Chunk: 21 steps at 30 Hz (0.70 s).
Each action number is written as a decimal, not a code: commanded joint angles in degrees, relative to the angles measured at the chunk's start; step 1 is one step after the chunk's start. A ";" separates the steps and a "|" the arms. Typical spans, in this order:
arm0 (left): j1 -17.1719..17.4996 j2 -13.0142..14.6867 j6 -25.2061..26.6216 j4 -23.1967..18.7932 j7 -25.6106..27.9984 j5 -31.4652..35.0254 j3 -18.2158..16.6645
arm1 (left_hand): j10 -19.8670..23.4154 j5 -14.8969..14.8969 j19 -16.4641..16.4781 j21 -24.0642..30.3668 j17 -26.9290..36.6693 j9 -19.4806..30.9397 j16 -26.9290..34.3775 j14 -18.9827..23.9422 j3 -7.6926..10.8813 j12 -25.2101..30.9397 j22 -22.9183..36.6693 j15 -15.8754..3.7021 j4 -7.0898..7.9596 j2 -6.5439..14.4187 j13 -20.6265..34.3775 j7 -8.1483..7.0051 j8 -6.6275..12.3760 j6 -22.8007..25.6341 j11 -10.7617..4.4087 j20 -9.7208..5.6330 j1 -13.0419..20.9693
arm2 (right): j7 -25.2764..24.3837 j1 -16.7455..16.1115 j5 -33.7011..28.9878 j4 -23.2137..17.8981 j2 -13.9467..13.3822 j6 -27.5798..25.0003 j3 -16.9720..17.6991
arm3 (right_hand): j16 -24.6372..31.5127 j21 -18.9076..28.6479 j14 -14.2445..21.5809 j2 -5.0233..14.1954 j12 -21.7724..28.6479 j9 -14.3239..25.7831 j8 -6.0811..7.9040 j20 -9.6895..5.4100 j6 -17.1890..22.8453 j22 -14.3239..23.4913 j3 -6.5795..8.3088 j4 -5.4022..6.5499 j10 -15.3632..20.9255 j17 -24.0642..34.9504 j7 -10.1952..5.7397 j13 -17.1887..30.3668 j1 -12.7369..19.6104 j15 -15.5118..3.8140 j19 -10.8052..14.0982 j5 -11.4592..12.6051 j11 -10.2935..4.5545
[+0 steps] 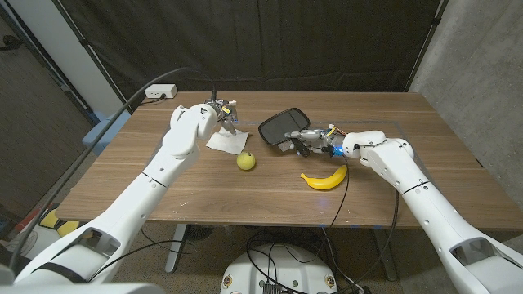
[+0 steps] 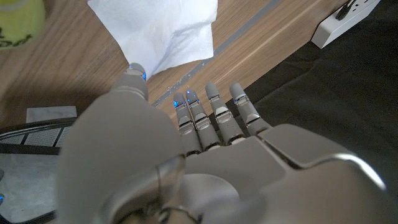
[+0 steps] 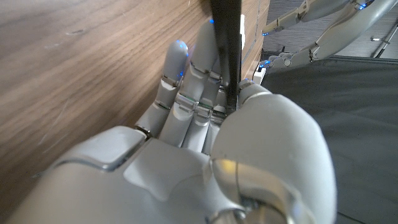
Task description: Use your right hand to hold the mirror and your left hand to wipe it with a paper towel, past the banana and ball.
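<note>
Wooden surface (image 1: 245,192) from the head: right hand (image 1: 315,140) grips the mirror (image 1: 282,126) beyond ball (image 1: 246,161) and banana (image 1: 324,179). Left wrist: left hand (image 2: 186,155) pinches the paper towel (image 2: 163,34), perhaps loosely enough to slip. Right wrist: fingers (image 3: 186,81) clamp the thin handle, which could twist.

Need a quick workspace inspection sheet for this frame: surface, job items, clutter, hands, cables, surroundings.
Surface: wooden table, no spills seen.
Job's things: mirror tilted up off the table, handle in the right hand; paper towel on the table by the left hand; banana and ball lying nearer the robot.
Clutter: nothing seen.
Hands: right hand grips the mirror handle; left hand hovers half open near the paper towel.
Cables: black cable running to a white power strip at the far left edge; cable along the right arm.
Surroundings: dark curtain behind; no person seen.
</note>
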 commanded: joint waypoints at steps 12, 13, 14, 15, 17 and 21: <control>3.72 -3.26 -2.76 -1.29 5.94 7.93 -2.50 | -3.78 0.24 0.24 -2.19 -3.32 -0.21 1.07 -3.81 -3.57 0.91 0.12 -0.27 5.50 2.19 -2.74 1.19 1.28 0.52 1.06 -1.41 -8.50 | -2.83 0.72 0.33 5.02 2.48 -2.67 1.76 | 0.09 0.14 -2.50 5.70 -0.12 -1.06 -0.94 -7.78 -1.90 -0.60 1.80 -1.15 3.05 -0.68 1.31 -0.15 7.01 -3.52 1.53 -0.28 -1.78; 3.82 -3.29 -3.03 -1.35 6.20 7.80 -2.67 | -3.74 0.24 0.31 -2.21 -3.38 -0.22 1.09 -3.80 -3.60 0.95 0.12 -0.33 5.51 2.22 -2.79 1.15 1.31 0.63 1.03 -1.49 -8.54 | -2.84 0.68 0.48 5.08 2.58 -2.77 1.92 | 0.13 0.10 -2.48 5.66 -0.07 -1.26 -1.19 -7.74 -2.61 -0.67 1.86 -1.19 2.90 -0.66 1.65 0.03 7.06 -3.52 1.56 -0.34 -1.68; 3.95 -3.39 -3.28 -1.38 6.68 7.49 -2.90 | -3.74 0.23 0.33 -2.24 -3.44 -0.24 1.11 -3.80 -3.63 0.96 0.12 -0.38 5.52 2.25 -2.84 1.25 1.37 0.81 1.04 -1.52 -8.57 | -2.82 0.66 0.58 5.11 2.62 -2.91 2.03 | 0.06 0.04 -2.56 5.57 -0.09 -1.44 -1.35 -7.71 -3.14 -0.73 1.89 -1.22 2.73 -0.75 1.81 0.12 7.07 -3.52 1.50 -0.39 -1.69; 4.01 -3.41 -3.56 -1.45 6.85 7.29 -3.06 | -3.76 0.22 0.35 -2.28 -3.51 -0.25 1.13 -3.80 -3.65 0.97 0.12 -0.40 5.53 2.28 -2.89 1.24 1.41 0.91 0.95 -1.52 -8.61 | -2.78 0.60 0.74 5.13 2.67 -3.04 2.18 | 0.01 0.02 -2.61 5.58 -0.25 -1.71 -1.48 -7.76 -3.82 -0.80 2.03 -1.36 2.61 -0.84 1.98 -0.07 7.23 -3.52 1.58 -0.45 -1.44; 4.18 -3.37 -4.15 -1.59 7.46 6.93 -3.34 | -3.69 0.21 0.37 -2.35 -3.63 -0.28 1.16 -3.81 -3.71 1.03 0.12 -0.50 5.54 2.32 -2.98 1.19 1.52 1.25 0.96 -1.60 -8.66 | -2.83 0.40 1.15 5.23 2.94 -3.21 2.62 | -0.12 -0.08 -2.76 5.47 -0.40 -2.16 -1.72 -7.76 -5.22 -0.92 2.21 -1.61 2.52 -1.03 2.14 -0.22 7.45 -3.53 1.57 -0.56 -1.25; 4.49 -3.37 -4.98 -1.95 8.49 6.62 -3.67 | -3.62 0.18 0.47 -2.47 -3.86 -0.32 1.20 -3.86 -3.80 1.10 0.11 -0.64 5.52 2.39 -3.16 1.13 1.58 1.51 0.81 -1.73 -8.71 | -3.10 -0.05 1.80 5.19 3.25 -3.68 3.45 | -1.15 -0.58 -3.39 5.41 -1.47 -3.55 -1.38 -7.71 -6.98 -1.39 2.83 -2.19 1.77 -2.46 2.80 -1.35 7.88 -3.51 1.42 -1.07 -0.70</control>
